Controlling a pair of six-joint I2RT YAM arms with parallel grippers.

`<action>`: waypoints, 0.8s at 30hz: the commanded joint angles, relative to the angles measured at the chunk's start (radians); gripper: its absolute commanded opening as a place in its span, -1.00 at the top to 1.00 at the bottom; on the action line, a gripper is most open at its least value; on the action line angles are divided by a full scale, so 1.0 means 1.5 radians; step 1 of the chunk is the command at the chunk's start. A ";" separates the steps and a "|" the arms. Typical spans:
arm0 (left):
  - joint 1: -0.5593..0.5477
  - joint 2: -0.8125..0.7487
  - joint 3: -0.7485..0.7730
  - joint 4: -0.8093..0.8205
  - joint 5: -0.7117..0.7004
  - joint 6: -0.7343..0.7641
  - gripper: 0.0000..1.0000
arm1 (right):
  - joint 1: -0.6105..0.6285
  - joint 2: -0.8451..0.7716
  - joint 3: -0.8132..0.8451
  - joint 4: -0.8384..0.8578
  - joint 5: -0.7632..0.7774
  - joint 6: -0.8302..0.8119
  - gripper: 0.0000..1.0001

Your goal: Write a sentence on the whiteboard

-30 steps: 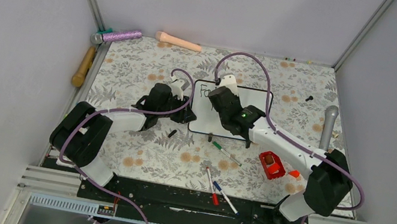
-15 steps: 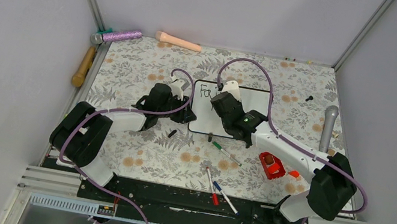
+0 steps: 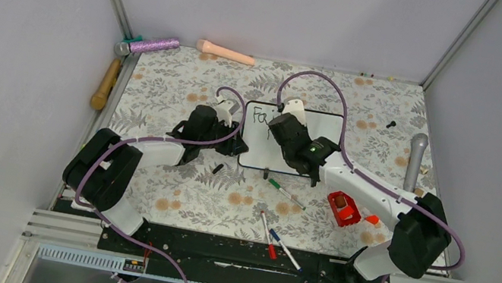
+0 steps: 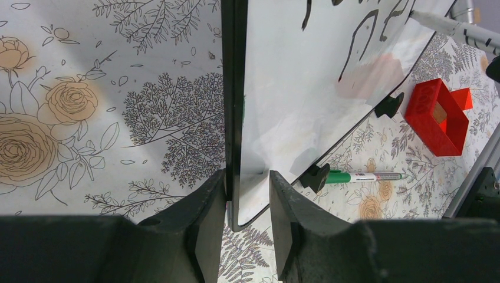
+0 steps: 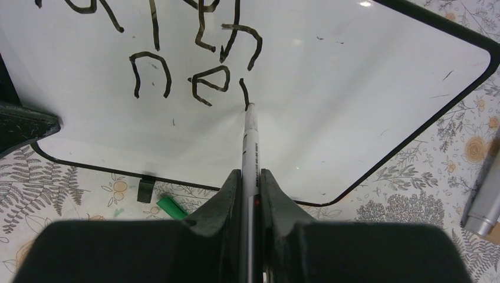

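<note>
The whiteboard [image 3: 253, 149] lies on the floral table, mid-view. My left gripper [image 3: 236, 144] is shut on its left edge; in the left wrist view its fingers [image 4: 247, 177] clamp the black frame [image 4: 231, 106] near a corner. My right gripper [image 3: 283, 127] hovers over the board, shut on a grey marker [image 5: 251, 138]. The marker tip touches the board at the end of a short fresh stroke. The sentence [image 5: 207, 79] shows as the lower parts of a first line and "ne" below it. In the top view only "Fa" [image 3: 260, 116] shows; the arm hides the other letters.
A green marker [image 3: 287, 193] lies just in front of the board. Red [image 3: 268, 235] and blue [image 3: 284, 249] markers lie nearer the bases. A red box [image 3: 342, 207] sits to the right, a grey microphone [image 3: 415, 160] at the right wall. More props lie at the back left.
My right gripper has shifted a little to the right over the board with the marker, uncovering more of the first letters. The left arm and the board have not moved.
</note>
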 commanded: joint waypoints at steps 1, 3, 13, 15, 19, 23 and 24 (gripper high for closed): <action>-0.002 -0.026 0.008 0.040 0.019 0.004 0.36 | -0.015 0.003 0.036 0.001 0.016 -0.004 1.00; -0.001 -0.026 0.009 0.040 0.019 0.004 0.36 | -0.018 0.001 0.039 0.001 0.016 -0.007 1.00; -0.001 -0.025 0.009 0.040 0.019 0.004 0.36 | -0.027 -0.001 0.045 0.001 0.009 -0.010 1.00; -0.001 -0.026 0.009 0.040 0.019 0.004 0.36 | -0.027 -0.004 0.046 0.001 0.008 -0.010 1.00; -0.001 -0.025 0.008 0.040 0.019 0.004 0.36 | -0.028 -0.004 0.050 0.001 0.007 -0.013 1.00; -0.001 -0.026 0.008 0.040 0.019 0.004 0.36 | -0.028 -0.015 0.046 -0.002 -0.008 -0.007 1.00; -0.001 -0.025 0.008 0.040 0.019 0.004 0.36 | -0.028 -0.021 0.042 -0.002 -0.013 -0.004 1.00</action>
